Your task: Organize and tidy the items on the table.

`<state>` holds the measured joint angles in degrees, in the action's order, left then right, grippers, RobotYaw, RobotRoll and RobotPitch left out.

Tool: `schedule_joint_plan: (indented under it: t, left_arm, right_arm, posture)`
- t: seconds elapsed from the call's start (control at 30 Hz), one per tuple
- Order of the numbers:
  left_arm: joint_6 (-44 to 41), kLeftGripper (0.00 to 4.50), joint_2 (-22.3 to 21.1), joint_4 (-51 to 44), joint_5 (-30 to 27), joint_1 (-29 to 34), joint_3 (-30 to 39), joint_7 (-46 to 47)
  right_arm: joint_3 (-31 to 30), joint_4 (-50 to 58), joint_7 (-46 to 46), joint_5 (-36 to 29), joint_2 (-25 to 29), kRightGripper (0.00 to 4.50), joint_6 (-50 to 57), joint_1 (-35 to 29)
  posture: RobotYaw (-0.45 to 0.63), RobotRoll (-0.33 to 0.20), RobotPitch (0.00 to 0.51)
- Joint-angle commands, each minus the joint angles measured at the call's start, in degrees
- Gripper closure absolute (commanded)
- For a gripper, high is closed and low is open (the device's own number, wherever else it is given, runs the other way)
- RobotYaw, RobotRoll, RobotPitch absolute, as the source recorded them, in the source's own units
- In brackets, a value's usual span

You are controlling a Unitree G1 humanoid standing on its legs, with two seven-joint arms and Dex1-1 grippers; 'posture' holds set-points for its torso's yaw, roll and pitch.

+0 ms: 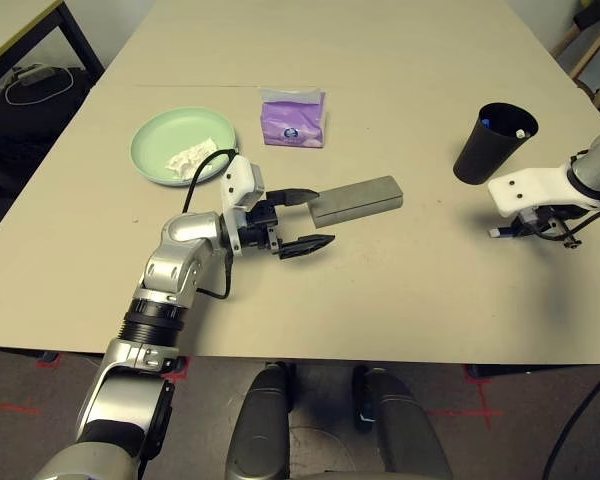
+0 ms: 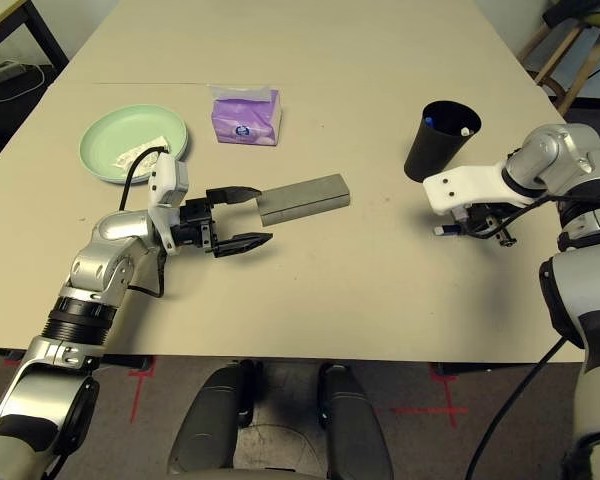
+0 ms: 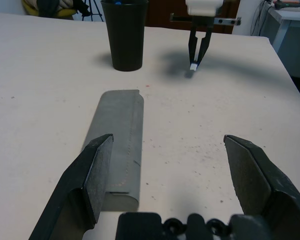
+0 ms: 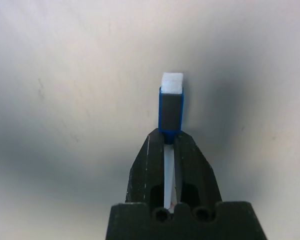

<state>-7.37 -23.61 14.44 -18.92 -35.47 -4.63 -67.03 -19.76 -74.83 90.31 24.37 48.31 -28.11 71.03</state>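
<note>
Purple tissue pack (image 1: 293,119), dark round logo on front, lettering too small to read; beyond the left gripper (image 1: 305,220). Surface (image 1: 280,310): smooth beige, faintly speckled; grey floor (image 1: 40,420) with red tape marks. Left gripper: low, fingers spread, empty, beside the grey-olive glasses case (image 1: 356,202); green plate (image 1: 165,133) with crumpled white tissue (image 1: 192,158) behind it. Right gripper (image 4: 169,137): angled down, clenched on a blue-and-white pen (image 4: 171,107), black cup (image 1: 494,143) nearby.

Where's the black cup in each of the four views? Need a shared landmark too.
Left eye: upper right, the black cup, left of the right forearm.
Right eye: upper right, same spot relative to the arm.
Left wrist: top, left of centre, beyond the glasses case.
Right wrist: not in it.
Landmark: white-tipped pen in the right gripper, in all four.
</note>
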Motion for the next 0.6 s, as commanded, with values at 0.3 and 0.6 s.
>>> schedule_joint_plan:
  t: [0.3, 0.6]
  left_arm:
    - [2.8, 0.0, 2.2, 3.4, 1.0, -1.5, -1.2, -0.2]
    - [3.2, 0.0, 2.8, 3.8, 1.3, -1.7, -0.9, 0.7]
  right_arm:
    - [3.8, 18.5, 2.2, -36.4, 2.8, 4.43, 27.9, -6.9]
    - [28.4, 36.5, -14.7, -51.9, -5.8, 4.43, 41.5, -19.9]
  posture:
    - [0.17, 0.0, 0.112]
    - [0.16, 0.0, 0.086]
